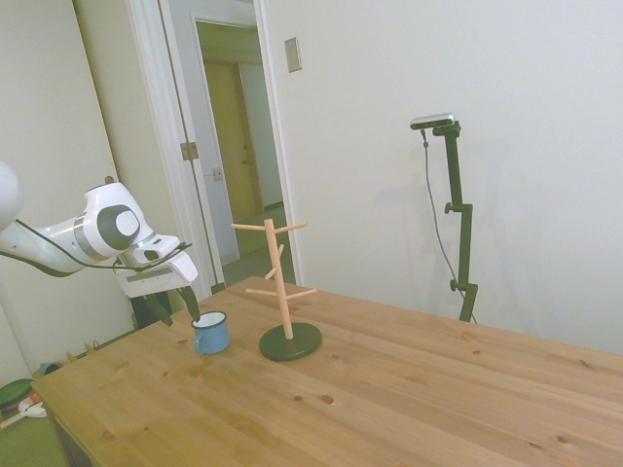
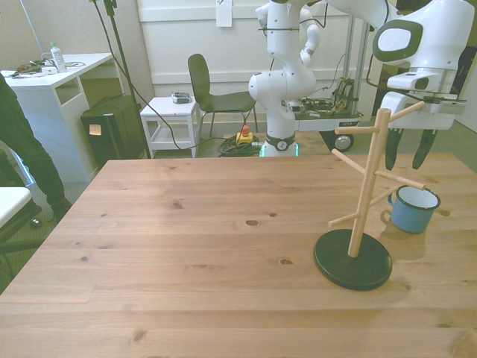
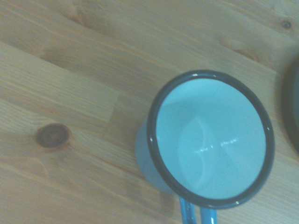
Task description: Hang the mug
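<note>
The big wooden table (image 2: 186,246) fills most of the front view. Its top is made of long pale boards with dark knots.

The white robot arm (image 1: 68,238) comes in from the side view's left. It bends at a round joint and then tips down toward the table. In the front view the arm (image 2: 417,45) is up at the front view's right, behind the wooden peg stand (image 2: 361,201).

The peg stand has one thin pole on a round dark base (image 2: 352,259). Short pegs stick out from the pole at slants. In the side view the stand (image 1: 282,292) is just beside the mug, on the side away from the arm.

The claw (image 2: 407,151) hangs above the mug. Its two dark fingers (image 2: 391,151) point down and are spread apart, with a wide gap between them. It holds nothing. In the side view the claw (image 1: 181,309) is just above and behind the mug, and I cannot tell if it touches the rim.

The mug (image 2: 412,208) is small and light blue with a dark rim. It stands upright on the table, near the table's edge at the front view's right. Its handle (image 2: 387,216) points left in the front view. The wrist view looks down into the mug (image 3: 210,140), which is white inside.

No writing can be read on any of these things.
</note>
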